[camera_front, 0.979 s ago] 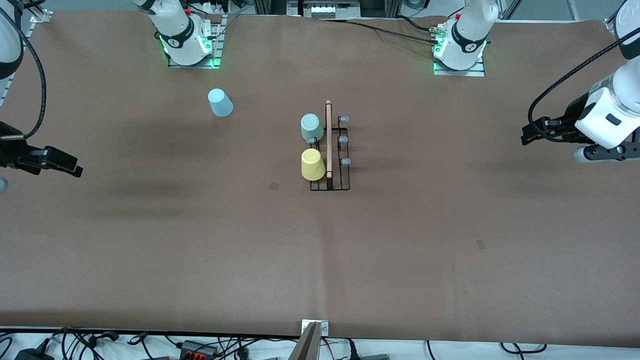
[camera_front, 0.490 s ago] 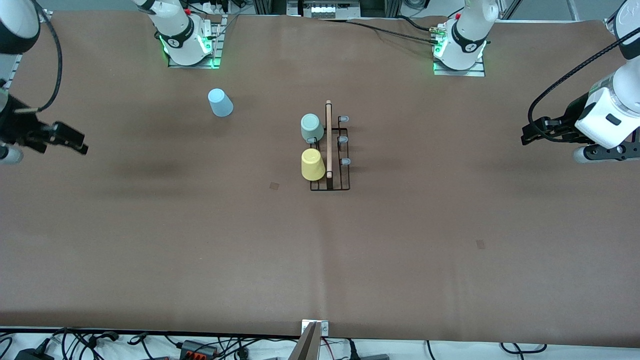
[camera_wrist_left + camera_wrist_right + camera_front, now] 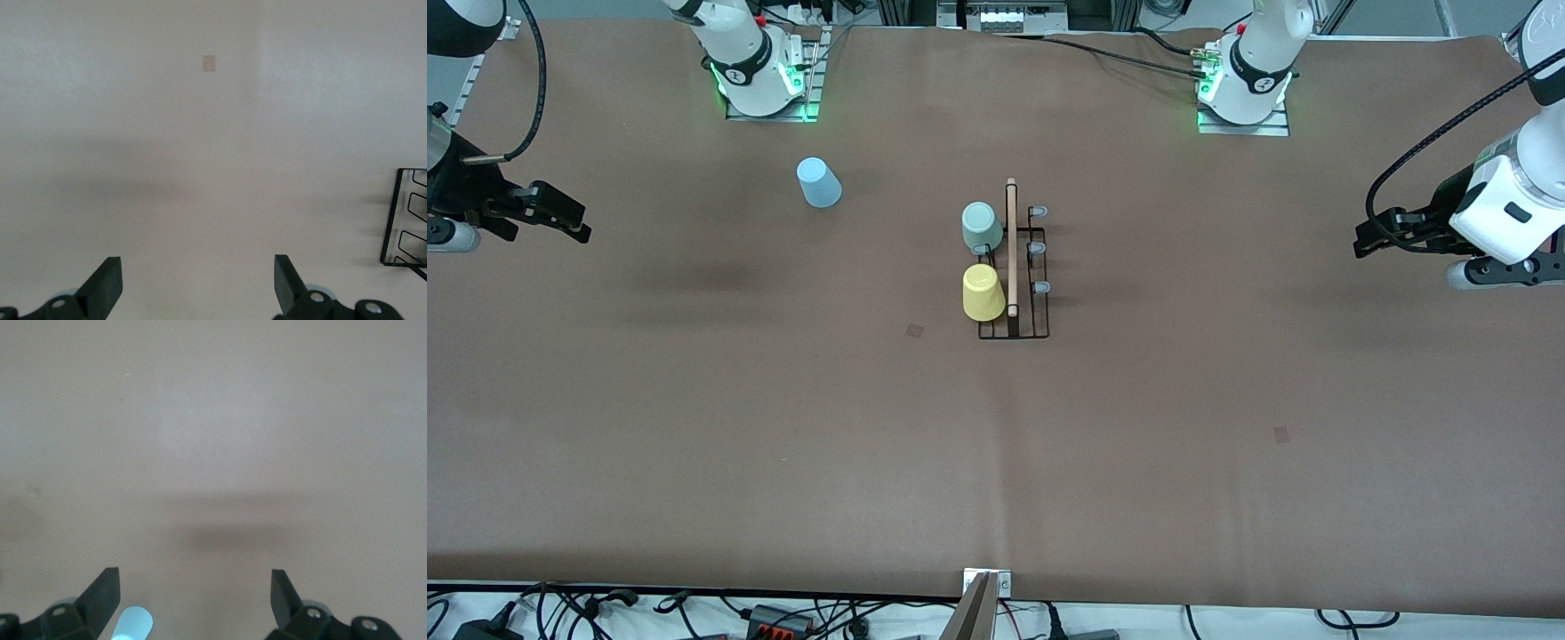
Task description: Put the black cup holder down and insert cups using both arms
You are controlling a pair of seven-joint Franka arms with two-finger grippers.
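The black cup holder (image 3: 1014, 293) stands at the table's middle, its wooden rod on top. A mint green cup (image 3: 979, 225) and a yellow cup (image 3: 983, 292) sit upside down on its prongs, the yellow one nearer the front camera. The light blue cup (image 3: 818, 182) stands upside down on the table near the right arm's base; its edge shows in the right wrist view (image 3: 131, 625). My right gripper (image 3: 560, 213) is open and empty over the right arm's end of the table. My left gripper (image 3: 1374, 238) is open and empty over the left arm's end; the holder's base (image 3: 405, 220) shows in its view.
The arm bases (image 3: 760, 76) (image 3: 1245, 84) stand at the table's edge farthest from the front camera. Small dark patches (image 3: 915, 330) (image 3: 1281, 434) lie on the brown table cover. Cables lie along the table's edge nearest the front camera.
My right gripper has moved away from the front camera, toward the blue cup's row. The left arm, the cups and the holder have not moved.
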